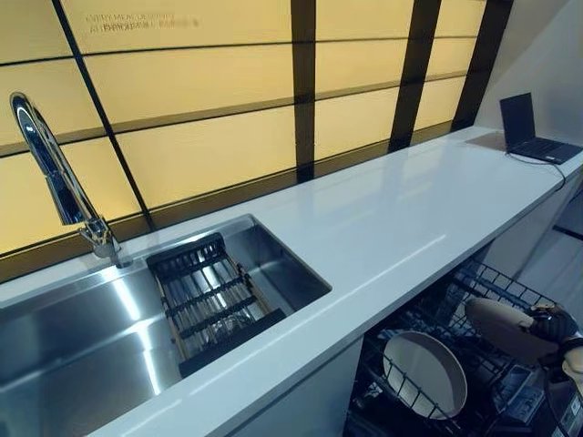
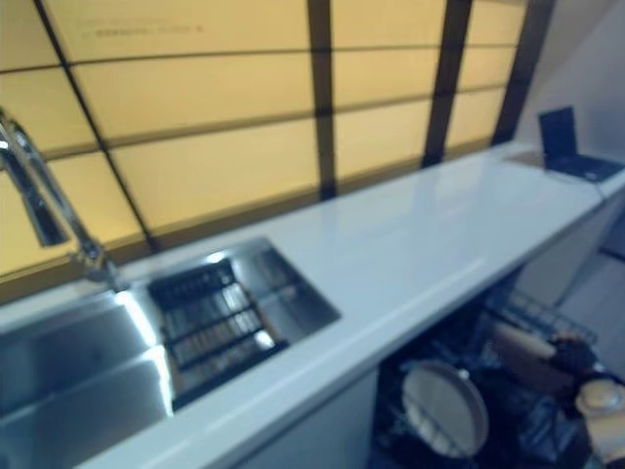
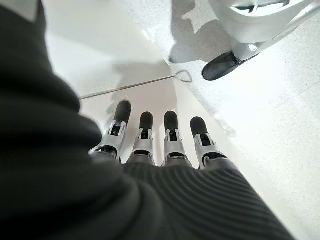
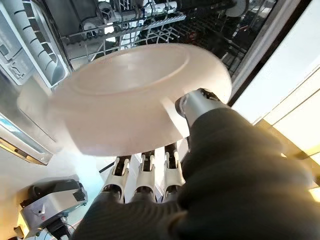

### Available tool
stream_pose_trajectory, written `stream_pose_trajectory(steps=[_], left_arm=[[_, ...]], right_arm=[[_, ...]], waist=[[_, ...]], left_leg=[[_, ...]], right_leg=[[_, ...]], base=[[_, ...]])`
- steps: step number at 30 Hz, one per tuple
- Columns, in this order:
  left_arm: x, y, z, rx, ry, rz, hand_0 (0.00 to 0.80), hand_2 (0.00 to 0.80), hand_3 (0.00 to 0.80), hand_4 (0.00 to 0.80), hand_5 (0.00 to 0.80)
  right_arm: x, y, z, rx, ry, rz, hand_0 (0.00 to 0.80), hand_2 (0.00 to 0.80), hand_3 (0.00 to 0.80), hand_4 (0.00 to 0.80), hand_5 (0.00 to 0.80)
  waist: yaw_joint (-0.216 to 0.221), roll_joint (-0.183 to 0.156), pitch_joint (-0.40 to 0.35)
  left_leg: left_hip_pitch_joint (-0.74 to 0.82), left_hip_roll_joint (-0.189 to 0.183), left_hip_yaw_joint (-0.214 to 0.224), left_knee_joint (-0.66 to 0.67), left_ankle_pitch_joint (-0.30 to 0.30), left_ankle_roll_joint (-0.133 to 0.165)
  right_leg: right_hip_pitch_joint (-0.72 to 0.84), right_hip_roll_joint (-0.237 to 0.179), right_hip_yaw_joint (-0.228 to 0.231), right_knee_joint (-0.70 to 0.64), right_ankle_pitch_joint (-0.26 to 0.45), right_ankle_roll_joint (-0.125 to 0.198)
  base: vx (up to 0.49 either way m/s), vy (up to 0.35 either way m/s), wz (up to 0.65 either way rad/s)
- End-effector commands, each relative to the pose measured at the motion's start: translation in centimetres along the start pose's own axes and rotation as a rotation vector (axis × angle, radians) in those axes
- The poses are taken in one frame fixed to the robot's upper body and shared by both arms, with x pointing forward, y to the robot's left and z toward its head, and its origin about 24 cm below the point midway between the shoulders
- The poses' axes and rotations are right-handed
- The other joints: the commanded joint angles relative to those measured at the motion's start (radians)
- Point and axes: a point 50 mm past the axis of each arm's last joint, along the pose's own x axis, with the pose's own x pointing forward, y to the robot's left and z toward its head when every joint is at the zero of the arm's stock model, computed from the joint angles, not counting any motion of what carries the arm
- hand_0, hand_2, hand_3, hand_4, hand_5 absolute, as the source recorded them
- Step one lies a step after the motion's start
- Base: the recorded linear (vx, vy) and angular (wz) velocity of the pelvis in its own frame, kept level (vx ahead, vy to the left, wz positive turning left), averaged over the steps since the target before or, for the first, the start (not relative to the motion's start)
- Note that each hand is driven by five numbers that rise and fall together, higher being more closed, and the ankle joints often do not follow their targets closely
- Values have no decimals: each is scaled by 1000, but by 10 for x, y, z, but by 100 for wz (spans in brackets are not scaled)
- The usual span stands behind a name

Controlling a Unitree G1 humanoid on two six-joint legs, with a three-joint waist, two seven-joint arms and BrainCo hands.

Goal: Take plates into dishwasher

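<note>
Below, right hand (image 4: 150, 185) pinching plate (image 4: 130, 95), over dishwasher rack (image 1: 492, 300)

Head eyes overlook counter (image 1: 392, 228); wrist cameras sit close behind fingers.
</note>
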Motion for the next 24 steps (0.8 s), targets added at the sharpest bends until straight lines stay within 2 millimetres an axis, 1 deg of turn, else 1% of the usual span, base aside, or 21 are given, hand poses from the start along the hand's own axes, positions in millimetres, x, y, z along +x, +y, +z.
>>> stream_pose_trajectory(steps=[1,3,4,5,6,8,10,15,17,20,24], left_arm=[[2,24,28,74,-91,47,0,0,0,0,0],[2,25,31,71,-103,46,0,0,0,0,0],[3,24,37,69,-125,44,0,0,0,0,0],[3,24,37,69,-125,44,0,0,0,0,0],[4,23,44,68,-145,40,0,0,0,0,0],[4,22,48,64,-160,36,0,0,0,0,0],[5,19,61,59,-203,27,0,0,0,0,0],[5,7,80,50,-284,-4,0,0,0,0,0],[5,6,82,46,-298,-9,0,0,0,0,0],[4,4,88,42,-324,-23,0,0,0,0,0],[3,2,94,36,-341,-27,0,0,0,0,0]], right_arm=[[12,-20,39,50,-105,-118,800,800,800,800,800],[13,-25,42,61,-116,-133,800,800,800,800,800],[14,-33,49,74,-134,-159,800,800,800,800,800],[14,-33,49,74,-134,-159,800,800,800,800,800],[15,-40,56,89,-153,-181,800,800,800,800,800],[16,-45,61,96,-166,-197,800,800,800,800,800],[16,-58,73,111,-196,-233,800,800,800,800,800],[15,-80,91,132,-238,-301,800,800,800,800,800],[15,-84,95,136,-243,-316,800,800,800,800,800],[14,-94,99,147,-249,-348,800,800,800,800,800],[15,-97,105,158,-250,-369,800,800,800,800,800]], waist=[[25,-50,12],[27,-44,22],[30,-33,39],[30,-33,39],[32,-22,56],[33,-13,68],[33,9,97],[35,52,143],[35,59,152],[38,79,171],[41,91,190]], left_leg=[[-97,20,-57,-5,96,-7],[-109,20,-63,-1,99,-8],[-128,21,-73,9,101,-9],[-128,21,-73,9,101,-9],[-145,20,-82,18,103,-11],[-157,20,-88,23,105,-12],[-186,16,-101,35,111,-14],[-230,6,-113,39,126,-17],[-237,1,-116,43,126,-17],[-258,-6,-118,50,130,-17],[-283,-9,-121,64,132,-15]], right_leg=[[-13,4,-38,113,-97,-33],[-27,0,-42,132,-105,-36],[-53,-5,-51,164,-119,-41],[-53,-5,-51,164,-119,-41],[-77,-10,-56,190,-128,-44],[-95,-13,-59,210,-136,-46],[-139,-22,-65,257,-155,-52],[-205,-37,-75,322,-182,-61],[-220,-42,-76,342,-192,-61],[-252,-51,-78,375,-203,-64],[-283,-59,-80,410,-214,-68]], base=[[-19,-84,9],[-65,-55,2],[-84,-37,0],[-128,-30,1],[-75,-8,0],[-93,-11,-1],[-137,-3,-1],[-87,13,-1],[-53,18,-2],[-58,27,4],[-47,2,-1]])
